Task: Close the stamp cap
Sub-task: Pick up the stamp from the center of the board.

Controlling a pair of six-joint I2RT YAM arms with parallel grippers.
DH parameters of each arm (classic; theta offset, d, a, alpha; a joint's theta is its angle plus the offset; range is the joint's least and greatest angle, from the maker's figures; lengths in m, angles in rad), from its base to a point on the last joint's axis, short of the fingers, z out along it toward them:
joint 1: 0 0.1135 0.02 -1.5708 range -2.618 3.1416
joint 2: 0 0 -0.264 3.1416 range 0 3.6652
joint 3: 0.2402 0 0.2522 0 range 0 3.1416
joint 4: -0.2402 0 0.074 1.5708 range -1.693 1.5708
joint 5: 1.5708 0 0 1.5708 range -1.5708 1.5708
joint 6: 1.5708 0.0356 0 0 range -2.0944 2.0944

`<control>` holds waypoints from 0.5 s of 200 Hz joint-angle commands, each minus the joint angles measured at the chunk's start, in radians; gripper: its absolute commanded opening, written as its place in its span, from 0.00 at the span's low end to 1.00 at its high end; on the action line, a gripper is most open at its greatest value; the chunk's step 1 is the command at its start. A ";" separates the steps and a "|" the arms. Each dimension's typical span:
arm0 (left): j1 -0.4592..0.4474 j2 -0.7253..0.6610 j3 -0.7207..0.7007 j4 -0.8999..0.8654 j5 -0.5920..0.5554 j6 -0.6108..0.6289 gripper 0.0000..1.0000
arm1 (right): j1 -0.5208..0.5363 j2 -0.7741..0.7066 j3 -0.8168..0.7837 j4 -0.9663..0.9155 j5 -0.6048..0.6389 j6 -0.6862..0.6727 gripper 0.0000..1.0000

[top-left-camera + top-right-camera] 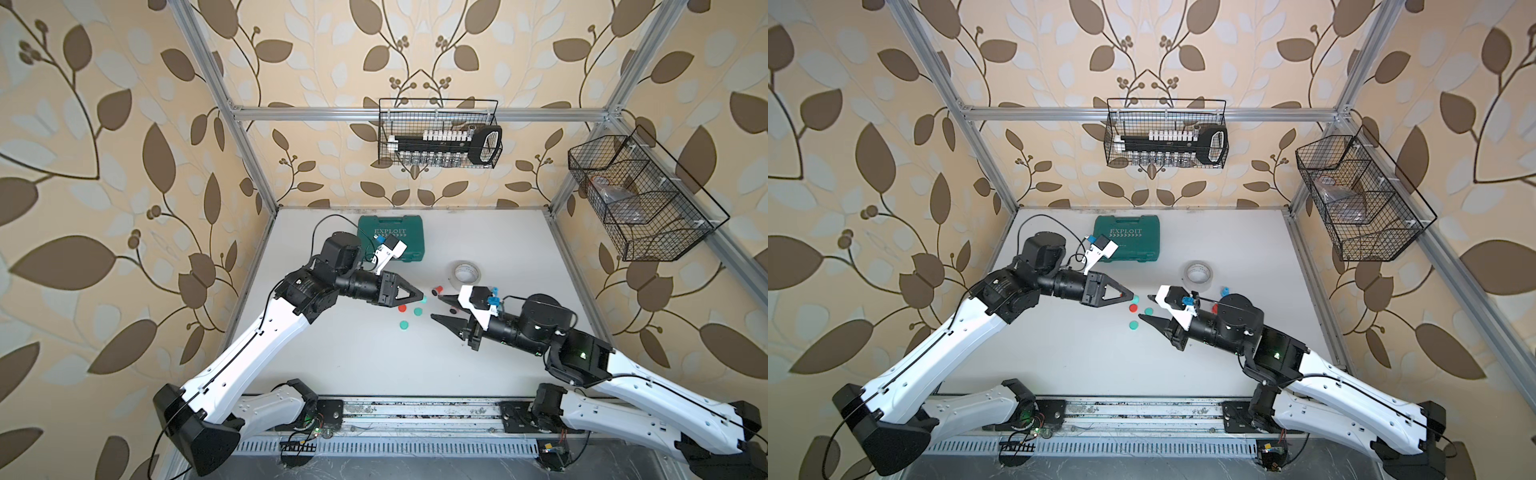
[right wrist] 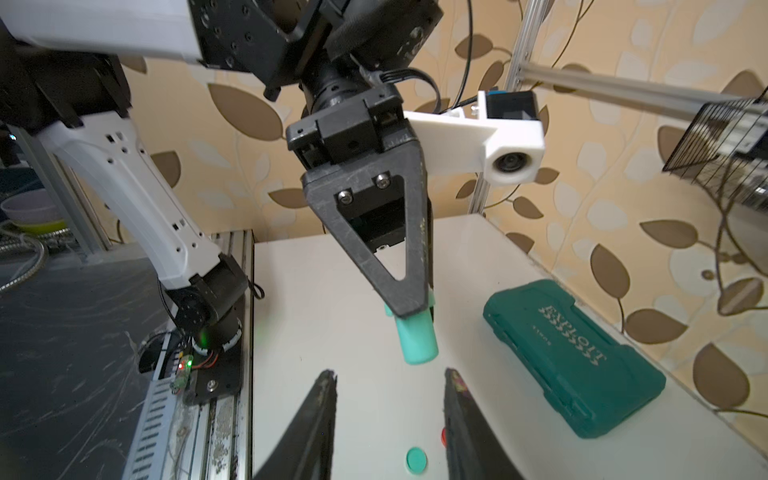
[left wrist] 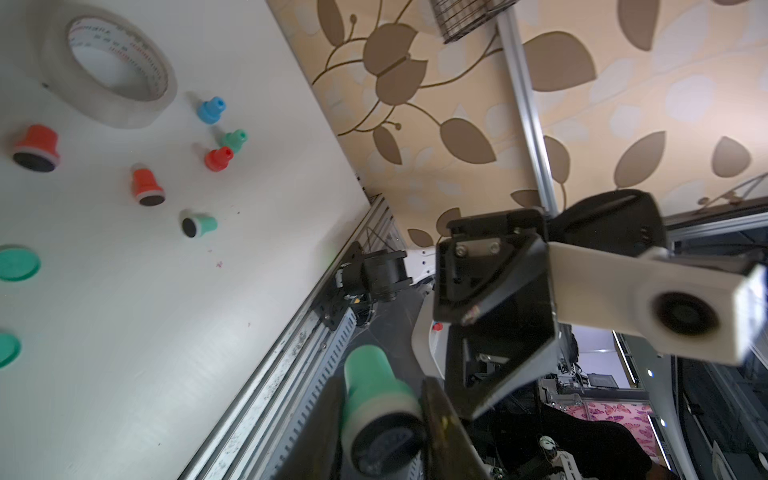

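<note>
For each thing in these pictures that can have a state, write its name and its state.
left claw, shut on the green stamp
right claw, open and empty
green stamp, uncapped, gripped
green caps, off, loose on the table
red stamps, uncapped, pads bare
green case, closed

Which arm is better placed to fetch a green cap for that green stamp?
Probably the right arm: the right tool is open and empty, and a green cap lies on the table just in front of it. The left tool is occupied, shut on the green stamp.
</note>
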 commanded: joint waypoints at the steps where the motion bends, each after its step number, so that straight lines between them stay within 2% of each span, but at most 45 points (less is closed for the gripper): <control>1: -0.025 -0.040 0.077 0.065 0.038 -0.113 0.21 | 0.005 -0.018 0.047 0.090 -0.043 0.007 0.40; 55: -0.065 -0.069 0.195 0.140 0.067 -0.234 0.21 | 0.005 0.078 0.193 0.176 -0.181 -0.007 0.39; 86: -0.072 -0.082 0.232 0.162 0.068 -0.253 0.21 | 0.005 0.141 0.250 0.243 -0.261 -0.013 0.39; 100: -0.072 -0.085 0.239 0.180 0.069 -0.299 0.21 | 0.006 0.168 0.267 0.269 -0.283 -0.013 0.39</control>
